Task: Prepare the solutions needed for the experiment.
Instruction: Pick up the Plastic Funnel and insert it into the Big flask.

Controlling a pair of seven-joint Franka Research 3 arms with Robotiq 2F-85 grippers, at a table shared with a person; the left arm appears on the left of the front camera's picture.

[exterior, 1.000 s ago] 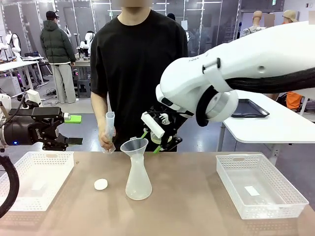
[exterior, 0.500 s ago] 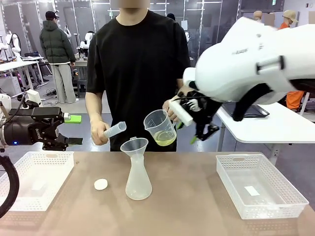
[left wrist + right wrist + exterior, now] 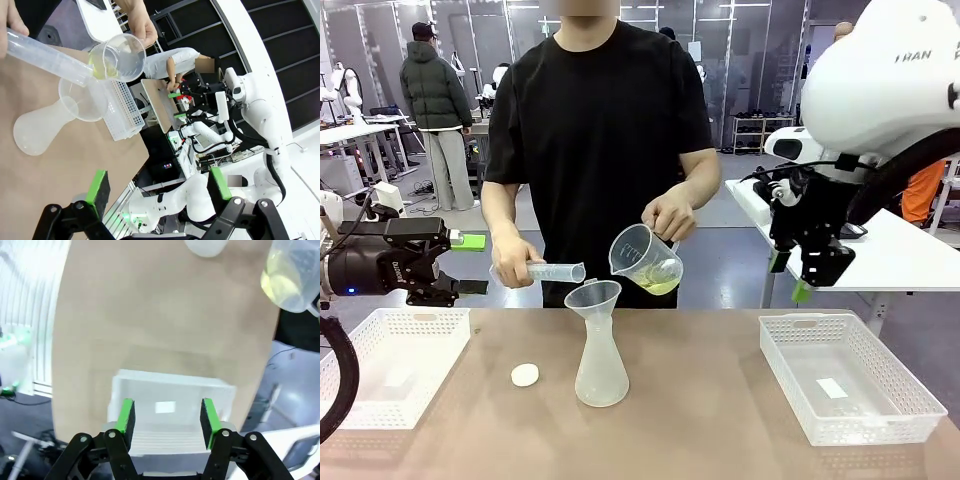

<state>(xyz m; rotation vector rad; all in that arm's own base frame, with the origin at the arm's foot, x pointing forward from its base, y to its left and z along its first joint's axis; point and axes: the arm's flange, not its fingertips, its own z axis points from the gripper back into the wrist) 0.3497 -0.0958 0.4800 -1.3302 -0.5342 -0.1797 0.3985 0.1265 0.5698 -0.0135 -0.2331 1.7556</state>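
1. Currently, the solutions are a shallow pale yellow-green layer pooled in the low corner of a clear beaker, just above centre in the front view.
2. The beaker is tilted with its spout toward picture left. A person's hand holds it over the funnel.
3. The funnel sits in the neck of a frosted flask, which stands upright on the table at centre frame.
4. The person's other hand holds a graduated cylinder almost level, left of centre. Its open end points at the beaker spout. Contact between the two cannot be determined.
5. A small white stopper lies on the table just left of the flask.
6. Left gripper: at the left edge, above a white basket. The jaws are spread wide with nothing between them.
7. Right gripper: at the right of frame, pointing down, raised above a second white basket. The jaws are parted and grasp nothing.
8. The right wrist view shows the liquid at upper right.
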